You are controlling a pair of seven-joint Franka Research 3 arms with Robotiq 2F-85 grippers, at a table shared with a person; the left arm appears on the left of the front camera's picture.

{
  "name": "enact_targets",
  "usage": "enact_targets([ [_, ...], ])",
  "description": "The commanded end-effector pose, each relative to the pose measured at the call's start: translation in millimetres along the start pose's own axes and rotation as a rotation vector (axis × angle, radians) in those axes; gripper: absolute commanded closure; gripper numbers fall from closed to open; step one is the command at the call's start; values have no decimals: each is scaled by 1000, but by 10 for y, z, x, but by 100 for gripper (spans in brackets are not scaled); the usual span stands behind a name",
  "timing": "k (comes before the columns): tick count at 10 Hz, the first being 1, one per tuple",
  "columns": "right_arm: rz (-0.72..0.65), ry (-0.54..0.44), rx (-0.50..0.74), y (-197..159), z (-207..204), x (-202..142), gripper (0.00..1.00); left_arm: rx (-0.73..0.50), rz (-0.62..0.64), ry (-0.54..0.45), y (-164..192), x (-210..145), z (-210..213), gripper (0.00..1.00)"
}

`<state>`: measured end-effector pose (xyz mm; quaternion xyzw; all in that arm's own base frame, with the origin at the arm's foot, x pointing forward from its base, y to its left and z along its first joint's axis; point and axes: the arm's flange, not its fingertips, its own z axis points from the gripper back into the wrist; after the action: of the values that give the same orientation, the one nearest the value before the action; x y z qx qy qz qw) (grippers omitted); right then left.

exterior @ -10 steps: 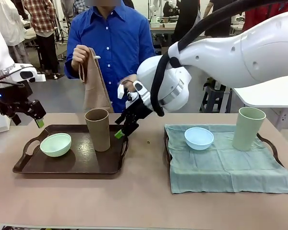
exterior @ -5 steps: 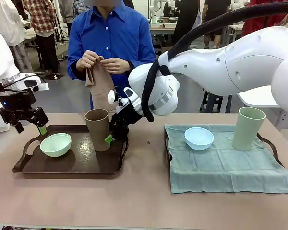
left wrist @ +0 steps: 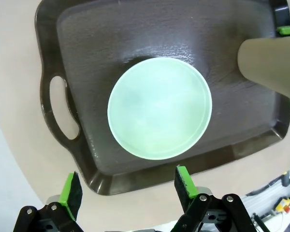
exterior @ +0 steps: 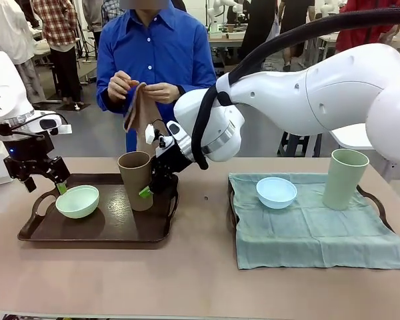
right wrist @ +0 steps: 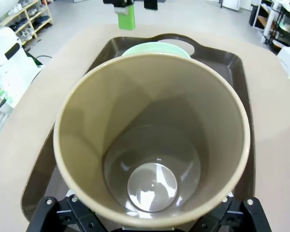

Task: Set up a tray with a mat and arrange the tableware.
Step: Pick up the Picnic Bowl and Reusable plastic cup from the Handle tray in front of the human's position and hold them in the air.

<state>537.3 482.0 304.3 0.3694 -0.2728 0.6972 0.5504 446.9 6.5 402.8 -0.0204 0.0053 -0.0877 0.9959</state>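
Observation:
A dark brown tray (exterior: 33, 230) holds a mint green bowl (exterior: 77, 201) and a brown tumbler (exterior: 136, 180). My right gripper (exterior: 150, 189) stands open at the tumbler's right side. In the right wrist view, the tumbler (right wrist: 152, 140) sits between its spread fingers (right wrist: 147, 217). My left gripper (exterior: 45, 185) hovers open over the tray's far left corner, and it sees the mint bowl (left wrist: 159, 107) just beyond its fingers (left wrist: 128, 188). A second tray (exterior: 380, 203) carries a green mat (exterior: 313, 233), a light blue bowl (exterior: 276, 192) and a pale green tumbler (exterior: 345, 179).
A person in a blue shirt stands at the far edge, holding a brown cloth (exterior: 141, 113) in both hands above the left tray. Bare table (exterior: 200, 280) lies along the near edge and between the trays.
My right gripper has moved left and closed in on the brown tumbler. My left gripper has dropped a little toward the tray. The person now holds the brown cloth with both hands.

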Motion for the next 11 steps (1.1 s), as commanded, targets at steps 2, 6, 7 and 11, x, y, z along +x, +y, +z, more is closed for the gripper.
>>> enact_targets([
  [2, 27, -47, 27, -11, -59, 24, 0, -57, 10, -56, 40, 98, -243, 0],
  [6, -9, -58, 24, 5, -76, 32, 0, -57, 50, -53, 121, 294, -482, 0],
  [7, -5, -62, 25, 12, -79, 48, 0, -55, 62, -47, 158, 348, -521, 0],
  [11, 41, -74, 31, 53, -68, 77, 60, -56, 70, -64, 219, 389, -513, 85],
])
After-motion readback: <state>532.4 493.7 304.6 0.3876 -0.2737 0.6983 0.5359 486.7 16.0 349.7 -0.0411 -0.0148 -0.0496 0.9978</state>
